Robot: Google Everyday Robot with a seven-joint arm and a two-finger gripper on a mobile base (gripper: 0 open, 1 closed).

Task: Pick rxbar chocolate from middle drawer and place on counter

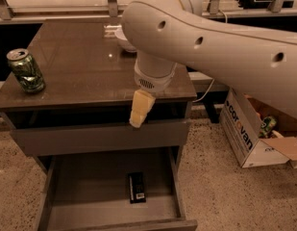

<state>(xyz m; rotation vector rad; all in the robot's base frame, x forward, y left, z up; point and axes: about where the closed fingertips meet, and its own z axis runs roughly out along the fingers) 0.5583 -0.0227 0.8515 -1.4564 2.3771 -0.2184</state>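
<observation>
Here, end effector hangs above rxbar chocolate; box reads "corovan".

A lab-like robot test area is suggested by a grey drawer cabinet set on speckled flooring, with a printed cardboard box and a cable left beside it. The end effector is held at the front edge of the bench.

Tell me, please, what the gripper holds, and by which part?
Nothing: the gripper hangs at the counter's front edge; the rxbar chocolate lies untouched in the middle drawer.
</observation>
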